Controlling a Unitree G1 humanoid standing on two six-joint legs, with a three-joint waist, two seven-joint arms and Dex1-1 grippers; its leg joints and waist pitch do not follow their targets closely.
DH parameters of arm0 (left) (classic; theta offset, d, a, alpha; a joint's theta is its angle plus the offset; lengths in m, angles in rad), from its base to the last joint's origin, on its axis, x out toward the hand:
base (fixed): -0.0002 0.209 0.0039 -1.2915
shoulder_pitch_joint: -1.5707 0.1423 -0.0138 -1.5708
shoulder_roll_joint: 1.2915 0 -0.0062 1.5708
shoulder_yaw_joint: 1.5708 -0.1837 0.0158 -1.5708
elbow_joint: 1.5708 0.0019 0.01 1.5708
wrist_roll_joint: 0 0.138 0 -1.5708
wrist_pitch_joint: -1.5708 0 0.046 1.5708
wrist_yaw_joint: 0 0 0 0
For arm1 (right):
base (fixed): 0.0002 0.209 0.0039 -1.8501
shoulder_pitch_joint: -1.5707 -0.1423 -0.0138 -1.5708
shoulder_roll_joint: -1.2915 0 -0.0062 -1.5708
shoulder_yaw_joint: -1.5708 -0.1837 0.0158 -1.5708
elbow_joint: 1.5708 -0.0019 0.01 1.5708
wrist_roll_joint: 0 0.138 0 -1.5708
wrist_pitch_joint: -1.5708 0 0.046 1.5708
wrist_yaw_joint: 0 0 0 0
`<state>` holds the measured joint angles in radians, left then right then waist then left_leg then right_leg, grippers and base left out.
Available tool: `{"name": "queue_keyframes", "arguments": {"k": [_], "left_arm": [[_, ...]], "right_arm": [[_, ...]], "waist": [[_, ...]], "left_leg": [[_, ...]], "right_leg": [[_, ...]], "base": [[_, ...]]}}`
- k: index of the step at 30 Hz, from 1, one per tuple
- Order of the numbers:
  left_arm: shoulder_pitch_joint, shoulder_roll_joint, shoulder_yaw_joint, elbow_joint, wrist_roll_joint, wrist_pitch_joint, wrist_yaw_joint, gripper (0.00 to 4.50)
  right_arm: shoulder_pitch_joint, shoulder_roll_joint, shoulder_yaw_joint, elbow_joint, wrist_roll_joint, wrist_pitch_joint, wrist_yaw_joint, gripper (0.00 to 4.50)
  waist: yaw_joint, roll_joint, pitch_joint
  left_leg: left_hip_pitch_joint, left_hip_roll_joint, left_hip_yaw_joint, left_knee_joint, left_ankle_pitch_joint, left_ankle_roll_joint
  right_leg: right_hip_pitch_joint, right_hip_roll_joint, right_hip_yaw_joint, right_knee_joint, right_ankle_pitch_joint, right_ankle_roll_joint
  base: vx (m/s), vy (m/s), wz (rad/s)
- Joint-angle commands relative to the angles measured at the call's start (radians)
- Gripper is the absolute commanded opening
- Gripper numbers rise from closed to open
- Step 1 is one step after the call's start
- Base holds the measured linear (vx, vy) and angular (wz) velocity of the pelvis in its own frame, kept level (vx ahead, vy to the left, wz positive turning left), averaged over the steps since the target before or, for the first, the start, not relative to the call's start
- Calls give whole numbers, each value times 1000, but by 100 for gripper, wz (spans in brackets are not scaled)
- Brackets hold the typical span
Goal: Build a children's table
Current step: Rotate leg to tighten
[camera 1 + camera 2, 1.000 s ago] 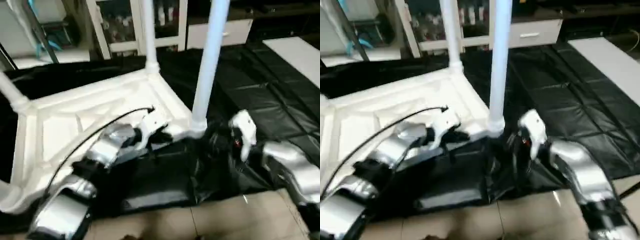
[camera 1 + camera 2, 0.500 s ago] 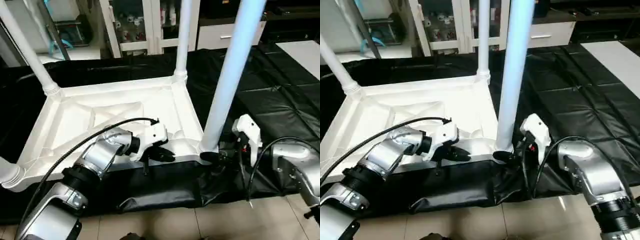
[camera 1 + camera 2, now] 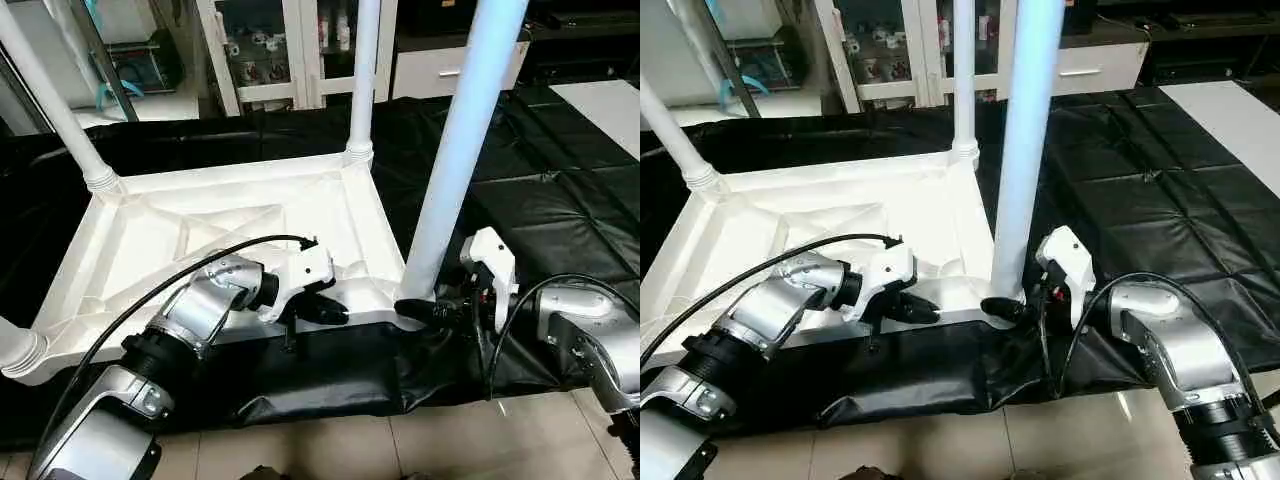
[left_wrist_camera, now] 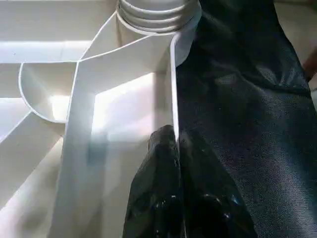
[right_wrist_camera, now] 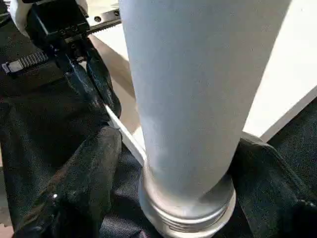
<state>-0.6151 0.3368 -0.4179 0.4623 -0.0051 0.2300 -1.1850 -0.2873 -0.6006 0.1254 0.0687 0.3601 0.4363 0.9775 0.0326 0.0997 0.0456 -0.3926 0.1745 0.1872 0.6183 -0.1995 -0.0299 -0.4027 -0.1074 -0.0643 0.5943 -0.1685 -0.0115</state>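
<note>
Tabletop point(image 3: 200, 240) lies upside down on the black-covered work table point(image 3: 560, 200), ribbed underside facing up, near long rim along the table's front edge. Three legs stand upright in corner sockets: near-right leg point(image 3: 455, 150), far-right leg point(image 3: 362, 80), far-left leg point(image 3: 50, 100). A fourth socket end point(image 3: 15, 350) shows at the near-left corner, its leg cut off by the frame.

Left gripper point(image 3: 330, 310): clenched on the tabletop's near rim, a short way in from the near-right corner. In the left wrist view the two black fingers point(image 4: 163, 188) meet with the thin rim wall pinched between them, one finger inside the tabletop, one over the black cover.

Right gripper point(image 3: 1005, 308): jaws spread around the base of the near-right leg, just above its socket collar. Right wrist view shows one finger point(image 5: 94, 173) on each side of the leg; contact with the tube cannot be told. Black cover is bunched below this corner.
</note>
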Motion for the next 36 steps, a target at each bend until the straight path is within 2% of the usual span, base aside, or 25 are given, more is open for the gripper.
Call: {"name": "queue_keyframes", "arguments": {"k": [1, 3, 4, 9, 10, 14, 16, 20, 21, 22, 23, 24, 25, 26, 27, 28, 29, 30, 31, 32, 33, 34, 35, 36], "left_arm": [[-2, 4, -10, -38, 3, 6, -18, 0], [-4, 5, -9, -36, 3, 7, -19, 0], [-4, 5, -9, -35, 3, 7, -19, 0], [-2, 7, -8, -36, 4, 8, -17, 0], [0, 7, -8, -37, 4, 8, -17, 0], [3, 9, -8, -42, 3, 12, -18, 0], [8, 12, -10, -47, 3, 14, -21, 0], [4, 4, -6, -31, 12, 12, 4, 0], [-10, -18, 11, 6, 23, 6, 63, 0], [-10, -18, 11, 6, 23, 6, 63, 0], [-35, -53, 37, 67, 38, -7, 157, 0], [-48, -69, 49, 98, 45, -13, 204, 0], [-58, -82, 58, 121, 49, -15, 238, 0], [-75, -101, 71, 156, 54, -13, 289, 0], [-85, -113, 78, 177, 56, -12, 319, 0], [-100, -134, 92, 207, 54, -11, 362, 0], [-100, -135, 92, 207, 53, -11, 362, 0], [-113, -151, 102, 231, 53, -10, 400, 0], [-126, -167, 111, 258, 58, -13, 443, 0], [-127, -168, 112, 261, 58, -14, 447, 0], [-157, -202, 131, 316, 65, -12, 537, 0], [-171, -215, 137, 337, 72, -14, 584, 0], [-171, -215, 137, 337, 72, -14, 584, 0], [-188, -232, 146, 367, 79, -17, 637, 0]], "right_arm": [[-20, 6, -9, 7, -1, -12, 2, 307], [-24, 11, -9, 14, -4, -14, 4, 296], [-24, 11, -9, 14, -4, -15, 4, 273], [-21, 12, -8, 22, -10, -24, 11, 251], [-20, 11, -7, 25, -11, -26, 13, 229], [-19, 10, -6, 31, -13, -33, 19, 204], [-13, 8, -5, 35, -17, -40, 24, 203], [-14, 32, -16, 66, -28, -56, -16, 195], [-31, 85, -43, 127, -50, -77, -118, 195], [-31, 85, -43, 127, -50, -77, -118, 195], [-57, 151, -73, 207, -76, -106, -246, 195], [-69, 183, -88, 246, -84, -116, -305, 195], [-78, 210, -97, 274, -92, -130, -354, 194], [-93, 250, -106, 317, -111, -150, -437, 194], [-105, 277, -109, 347, -128, -167, -499, 194], [-125, 318, -114, 394, -154, -187, -598, 194], [-125, 318, -114, 395, -155, -188, -599, 194], [-145, 347, -109, 435, -178, -216, -664, 194], [-169, 381, -120, 480, -186, -240, -725, 193], [-171, 385, -122, 485, -187, -243, -731, 193], [-232, 461, -144, 588, -199, -299, -868, 193], [-260, 490, -151, 629, -202, -319, -924, 193], [-260, 490, -151, 629, -202, -319, -924, 193], [-294, 520, -158, 679, -207, -342, -977, 193]], "waist": [[-5, -14, -69], [-5, -14, -69], [-5, -16, -69], [-5, -14, -69], [-5, -17, -69], [-4, -15, -70], [-4, -12, -70], [-7, -13, -70], [-9, -10, -69], [-13, -11, -64], [-16, -15, -65], [-23, -13, -61], [-33, -16, -61], [-35, -16, -63], [-46, -12, -58], [-49, -12, -60], [-58, -13, -60], [-64, -14, -61], [-68, -8, -63], [-71, -9, -63], [-76, -10, -66], [-81, -8, -66], [-92, -2, -65], [-92, -6, -68]], "left_leg": [[23, 49, -21, -84, -212, 64], [22, 48, -21, -84, -206, 66], [22, 48, -20, -83, -204, 67], [22, 48, -20, -82, -199, 71], [21, 48, -20, -83, -200, 71], [22, 48, -20, -81, -186, 78], [22, 48, -20, -81, -186, 79], [22, 48, -20, -81, -191, 79], [23, 47, -19, -81, -204, 73], [21, 45, -17, -83, -222, 67], [23, 42, -20, -85, -253, 49], [24, 39, -18, -86, -280, 30], [25, 36, -23, -88, -314, 11], [26, 37, -25, -88, -317, 5], [28, 35, -23, -90, -343, -4], [29, 35, -26, -91, -353, -9], [22, 34, -29, -94, -362, -11], [24, 35, -29, -93, -366, -3], [23, 35, -27, -91, -359, 4], [20, 33, -26, -90, -354, 7], [21, 32, -26, -90, -349, 10], [23, 31, -24, -87, -350, 9], [21, 29, -27, -88, -359, 4], [19, 30, -27, -87, -344, 17]], "right_leg": [[46, -40, 30, -67, -200, -221], [47, -39, 30, -66, -191, -224], [47, -39, 30, -66, -190, -224], [47, -39, 30, -66, -194, -224], [48, -40, 30, -66, -195, -223], [48, -40, 30, -64, -184, -226], [48, -40, 30, -64, -184, -226], [47, -39, 29, -65, -183, -228], [46, -39, 29, -67, -197, -227], [42, -38, 28, -70, -220, -226], [47, -38, 26, -74, -269, -211], [38, -37, 26, -80, -319, -199], [43, -38, 22, -84, -375, -180], [43, -38, 22, -83, -377, -175], [32, -35, 22, -88, -395, -171], [36, -37, 20, -88, -398, -168], [40, -37, 18, -87, -395, -163], [40, -37, 19, -90, -385, -161], [38, -38, 20, -88, -361, -170], [38, -37, 20, -88, -350, -174], [40, -38, 19, -87, -334, -181], [31, -38, 20, -86, -328, -190], [36, -36, 17, -87, -327, -195], [43, -37, 16, -87, -302, -195]], "base": [[0, 0, 0], [0, 0, 0], [0, 0, 0], [0, 0, 0], [0, 0, 0], [0, 0, 0], [0, 0, 0], [0, 0, 0], [0, 0, 0], [0, 0, 0], [0, 0, 0], [0, 0, 0], [0, 0, 0], [0, 0, 0], [0, 0, 0], [0, 0, 0], [0, 0, 0], [0, 0, 0], [0, 0, 0], [0, 0, 0], [0, 0, 0], [0, 0, 0], [0, 0, 0], [0, 0, 0]]}}
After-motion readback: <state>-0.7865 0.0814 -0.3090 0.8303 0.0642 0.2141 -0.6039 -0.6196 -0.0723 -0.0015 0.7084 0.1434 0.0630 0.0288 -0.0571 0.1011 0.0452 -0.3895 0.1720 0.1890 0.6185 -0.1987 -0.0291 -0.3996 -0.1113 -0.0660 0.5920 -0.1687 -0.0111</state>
